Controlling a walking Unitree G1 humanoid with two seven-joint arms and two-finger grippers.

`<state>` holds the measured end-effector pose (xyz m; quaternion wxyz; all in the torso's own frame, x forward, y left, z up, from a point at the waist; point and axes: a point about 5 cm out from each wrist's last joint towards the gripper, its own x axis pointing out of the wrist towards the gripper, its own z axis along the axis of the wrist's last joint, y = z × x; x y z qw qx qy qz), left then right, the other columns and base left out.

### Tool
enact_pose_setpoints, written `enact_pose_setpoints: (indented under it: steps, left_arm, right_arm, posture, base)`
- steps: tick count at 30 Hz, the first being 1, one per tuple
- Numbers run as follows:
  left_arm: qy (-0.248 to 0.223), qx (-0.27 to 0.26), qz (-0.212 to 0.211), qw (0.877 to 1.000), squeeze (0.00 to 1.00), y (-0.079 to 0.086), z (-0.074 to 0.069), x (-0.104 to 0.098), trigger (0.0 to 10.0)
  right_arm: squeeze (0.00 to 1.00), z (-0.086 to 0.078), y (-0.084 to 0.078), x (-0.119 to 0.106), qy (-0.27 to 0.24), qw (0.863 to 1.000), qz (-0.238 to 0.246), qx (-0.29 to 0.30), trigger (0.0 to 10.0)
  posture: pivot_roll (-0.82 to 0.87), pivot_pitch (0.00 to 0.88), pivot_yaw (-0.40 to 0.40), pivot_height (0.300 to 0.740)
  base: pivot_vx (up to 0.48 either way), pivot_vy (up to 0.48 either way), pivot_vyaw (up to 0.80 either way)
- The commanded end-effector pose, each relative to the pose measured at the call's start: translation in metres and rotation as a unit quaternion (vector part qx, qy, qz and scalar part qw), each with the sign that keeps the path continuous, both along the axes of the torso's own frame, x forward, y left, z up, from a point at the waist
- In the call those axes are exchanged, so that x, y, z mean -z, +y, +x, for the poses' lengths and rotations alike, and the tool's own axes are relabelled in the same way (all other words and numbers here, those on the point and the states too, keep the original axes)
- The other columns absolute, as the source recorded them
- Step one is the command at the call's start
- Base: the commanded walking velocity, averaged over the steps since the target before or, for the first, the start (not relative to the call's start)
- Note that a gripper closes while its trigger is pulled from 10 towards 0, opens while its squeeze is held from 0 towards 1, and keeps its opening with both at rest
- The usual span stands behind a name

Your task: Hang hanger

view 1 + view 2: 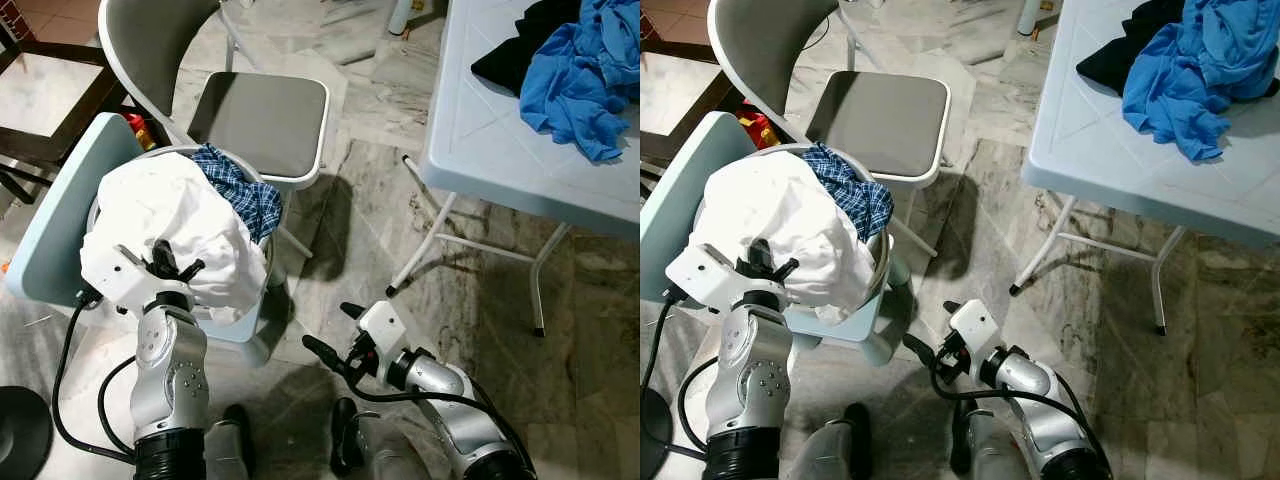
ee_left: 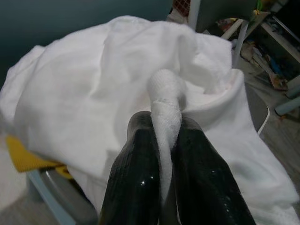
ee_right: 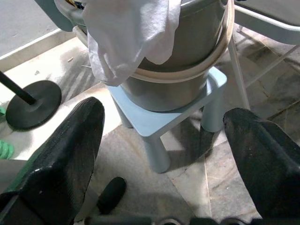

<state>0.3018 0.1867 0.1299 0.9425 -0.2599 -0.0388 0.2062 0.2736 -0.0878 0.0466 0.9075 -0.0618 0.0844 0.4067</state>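
Left tool (image 2: 166, 154) — both black fingers closed tight on a twisted fold of the white garment (image 1: 170, 225), the cloth pinched between them; it sits at the near edge of the heap, placed, by my judgement, to draw the garment up and out.

Right tool (image 1: 330, 330) — fingers spread wide, holding nothing; it hangs low over the marble floor (image 1: 400, 200) just beside the bucket, probably kept free to take over or steady the cloth.

White garment — bulky, crumpled, piled over the rim of the grey bucket (image 3: 187, 70) and spilling down its near side.

Blue checked cloth (image 1: 240, 190) — tucked in the bucket behind the white garment, partly covered by it.

Grey bucket — stands on a small pale-blue stool (image 3: 154, 124), which lifts the laundry closer to the arms.

Grey-seated chair (image 1: 260, 120) — directly beyond the bucket, seat bare.

White folding table (image 1: 500, 140) — to the robot's right, well apart from the bucket; carries a bright blue garment (image 1: 585, 75) and a black one (image 1: 520, 50), loosely heaped.

Black round base (image 1: 20, 430) — on the floor at the robot's left.

Hanger — no hanger can be made out; the task's own thing is not to be placed from these views. The step in hand looks like fetching a garment.
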Motion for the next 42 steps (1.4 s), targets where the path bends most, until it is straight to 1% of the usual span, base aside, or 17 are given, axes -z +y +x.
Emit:
enact_pose_setpoints:
  steps: [1, 4, 5, 9, 10, 12, 13, 15, 16, 17, 29, 31, 35, 38, 40, 41, 42]
  left_arm:
    - [-0.023, 0.016, 0.059, 0.998, 0.00, -0.005, 0.001, -0.013, 0.0]
    - [-0.044, 0.045, 0.145, 0.987, 0.00, -0.013, 0.002, -0.023, 0.0]
    - [-0.066, 0.067, 0.217, 0.972, 0.00, -0.021, 0.001, -0.032, 0.0]
    - [-0.087, 0.094, 0.297, 0.946, 0.00, -0.032, -0.001, -0.038, 0.0]
    - [-0.087, 0.094, 0.297, 0.946, 0.00, -0.032, -0.001, -0.038, 0.0]
    - [-0.086, 0.119, 0.359, 0.922, 0.00, -0.040, -0.002, -0.034, 0.0]
    - [-0.086, 0.119, 0.359, 0.922, 0.00, -0.040, -0.002, -0.034, 0.0]
    - [-0.069, 0.137, 0.428, 0.891, 0.00, -0.045, -0.004, -0.026, 0.0]
    - [-0.069, 0.137, 0.428, 0.891, 0.00, -0.045, -0.004, -0.026, 0.0]
    - [-0.061, 0.149, 0.446, 0.880, 0.00, -0.047, -0.005, -0.021, 0.0]
    - [-0.021, 0.208, 0.439, 0.874, 0.00, -0.053, -0.011, 0.004, 0.0]
    - [0.026, 0.211, 0.428, 0.878, 0.00, -0.045, -0.013, 0.020, 0.0]
    - [0.101, 0.197, 0.365, 0.904, 0.00, -0.031, -0.020, 0.043, 0.0]
    - [0.097, 0.204, 0.384, 0.896, 0.00, -0.029, -0.023, 0.044, 0.0]
    - [0.094, 0.241, 0.363, 0.895, 0.00, -0.037, -0.026, 0.047, 0.0]
    - [0.084, 0.263, 0.358, 0.892, 0.00, -0.042, -0.028, 0.045, 1.5]
    - [0.079, 0.267, 0.362, 0.890, 0.00, -0.043, -0.028, 0.044, 1.5]
  right_arm:
    - [0.00, -0.004, -0.004, 0.007, 0.012, 1.000, -0.009, 0.003, 10.0]
    - [0.00, -0.003, -0.003, 0.007, 0.011, 1.000, -0.008, 0.003, 10.0]
    - [0.00, -0.003, -0.003, 0.007, 0.010, 1.000, -0.008, 0.004, 10.0]
    - [0.00, -0.003, -0.002, 0.007, 0.010, 1.000, -0.007, 0.005, 10.0]
    - [0.00, -0.003, -0.002, 0.007, 0.010, 1.000, -0.007, 0.005, 10.0]
    - [0.00, -0.003, -0.002, 0.007, 0.010, 1.000, -0.007, 0.007, 10.0]
    - [0.00, -0.003, -0.002, 0.007, 0.010, 1.000, -0.007, 0.007, 10.0]
    - [0.00, -0.004, -0.003, 0.009, 0.013, 1.000, -0.006, 0.010, 10.0]
    - [0.00, -0.004, -0.003, 0.009, 0.013, 1.000, -0.006, 0.010, 10.0]
    - [0.00, -0.006, -0.004, 0.011, 0.016, 1.000, -0.008, 0.008, 10.0]
    - [0.00, 0.002, 0.001, 0.003, 0.001, 1.000, 0.004, 0.008, 10.0]
    - [0.00, 0.012, 0.002, -0.007, -0.011, 0.998, 0.036, 0.047, 10.0]
    - [0.00, 0.031, -0.005, -0.027, -0.023, 0.985, 0.099, 0.138, 10.0]
    - [0.00, 0.037, -0.009, -0.034, -0.027, 0.977, 0.126, 0.170, 10.0]
    - [0.00, 0.039, -0.013, -0.036, -0.024, 0.969, 0.148, 0.195, 10.0]
    - [0.00, 0.038, -0.013, -0.034, -0.014, 0.967, 0.157, 0.201, 10.0]
    - [0.00, 0.038, -0.012, -0.033, -0.011, 0.966, 0.159, 0.202, 10.0]
  posture:
    - [-0.05, 0.299, -0.064, 0.740]
    - [-0.05, 0.297, -0.063, 0.740]
    - [-0.05, 0.297, -0.063, 0.740]
    - [-0.05, 0.296, -0.059, 0.740]
    - [-0.05, 0.296, -0.059, 0.740]
    - [-0.05, 0.296, -0.057, 0.740]
    - [-0.05, 0.296, -0.057, 0.740]
    - [-0.05, 0.296, -0.057, 0.740]
    - [-0.05, 0.296, -0.057, 0.740]
    - [-0.05, 0.295, -0.057, 0.740]
    - [-0.01, 0.285, -0.072, 0.740]
    - [0.01, 0.272, -0.057, 0.740]
    - [0.03, 0.257, -0.031, 0.740]
    - [0.03, 0.250, -0.006, 0.740]
    - [0.04, 0.247, 0.012, 0.740]
    - [0.05, 0.244, 0.018, 0.740]
    - [0.05, 0.244, 0.018, 0.740]
  base:
    - [0.000, 0.000, 0.00]
    - [0.000, 0.000, 0.00]
    - [0.000, 0.000, 0.00]
    - [0.000, 0.000, 0.00]
    - [0.000, 0.000, 0.00]
    - [0.000, 0.000, 0.00]
    - [0.000, 0.000, 0.00]
    - [0.000, 0.000, 0.00]
    - [0.000, 0.000, 0.00]
    - [0.000, 0.000, 0.00]
    - [0.000, 0.000, 0.00]
    - [0.000, 0.000, 0.00]
    - [0.000, 0.000, 0.00]
    - [0.000, 0.000, 0.00]
    - [0.000, 0.000, 0.00]
    - [0.000, 0.000, 0.00]
    - [0.000, 0.000, 0.00]
